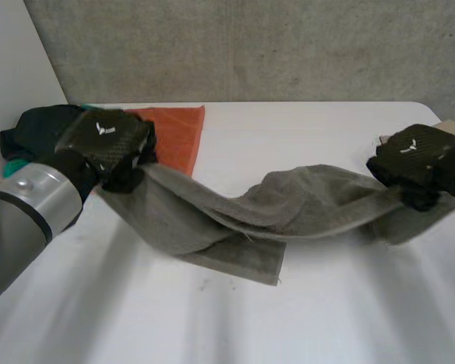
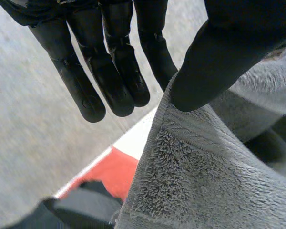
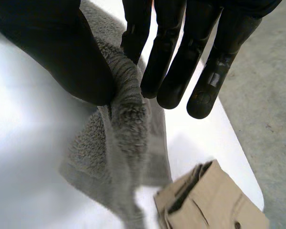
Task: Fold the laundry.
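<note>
**While held at both ends, the grey towel (image 1: 288, 205) sags onto the bench (image 1: 303, 136)**

Because it is strung between the two arms, the towel hangs as a slack, bunched band. Its middle droops, and a flat part lies on the bench beneath.

The left hand (image 1: 106, 140) pinches one end between thumb and straight fingers, beside an orange cloth (image 1: 174, 133) and a dark garment (image 1: 30, 129). The right hand (image 1: 417, 155) pinches the other end the same way, near a tan garment (image 3: 214, 200) at the bench's edge.

Both grips look shallow, with only a narrow strip of thick pile under each thumb. A quick pull or lift could probably slide an end free and drop that side in a heap. The gathered, twisted middle is a second risk: laid down as it is, it would likely set in creases and give an uneven fold. A sideways drag might also catch the orange cloth or nudge the tan garment off the edge.
</note>
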